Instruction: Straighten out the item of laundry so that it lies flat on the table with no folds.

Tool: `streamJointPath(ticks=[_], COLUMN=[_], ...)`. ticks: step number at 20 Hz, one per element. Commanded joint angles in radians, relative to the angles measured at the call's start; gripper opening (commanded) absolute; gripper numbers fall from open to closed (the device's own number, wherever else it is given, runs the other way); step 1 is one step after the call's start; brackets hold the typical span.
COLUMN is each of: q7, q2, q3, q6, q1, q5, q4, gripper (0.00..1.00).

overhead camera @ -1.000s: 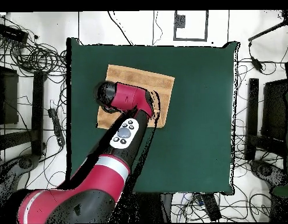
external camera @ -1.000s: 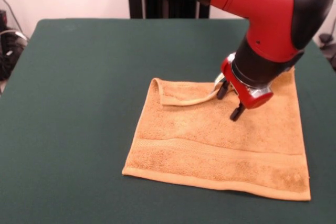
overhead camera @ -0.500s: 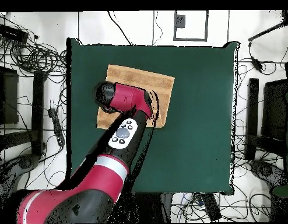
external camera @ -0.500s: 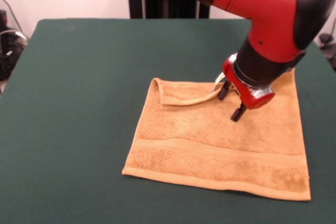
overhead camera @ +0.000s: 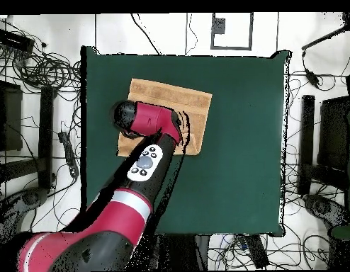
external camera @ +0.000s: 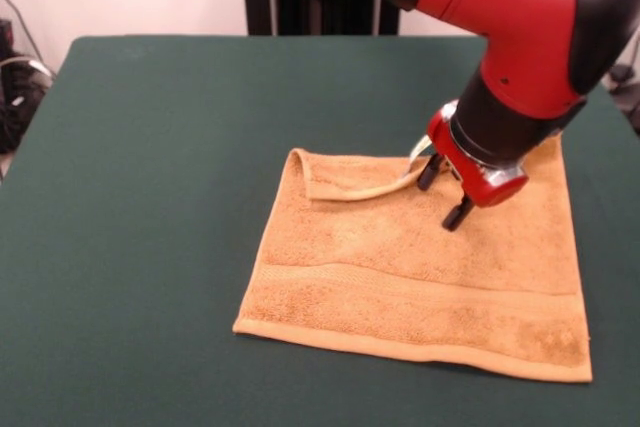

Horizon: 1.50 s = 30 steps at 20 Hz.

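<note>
Towel [external camera: 420, 277], one, far edge folded, under one spread claw [external camera: 443, 193]

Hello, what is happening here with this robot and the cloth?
A red and black robot arm is flattening an orange towel on a green table. Its open claw sits at the towel's far edge, where a strip is folded over. The rest lies flat, so that fold remains to be undone.
</note>
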Motion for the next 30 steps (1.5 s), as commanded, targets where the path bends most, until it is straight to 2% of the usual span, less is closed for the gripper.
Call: streamJointPath(ticks=[1,18,30], q7=[0.211,0.157,0.153], q2=[0.104,0.073,0.086], q3=[0.101,0.130,0.145], q6=[-0.036,-0.096,-0.127], q1=[0.049,0.039,0.036], q5=[-0.009,-0.012,-0.008], q4=[0.059,0.138,0.142], gripper=[1.00,1.00,1.00])
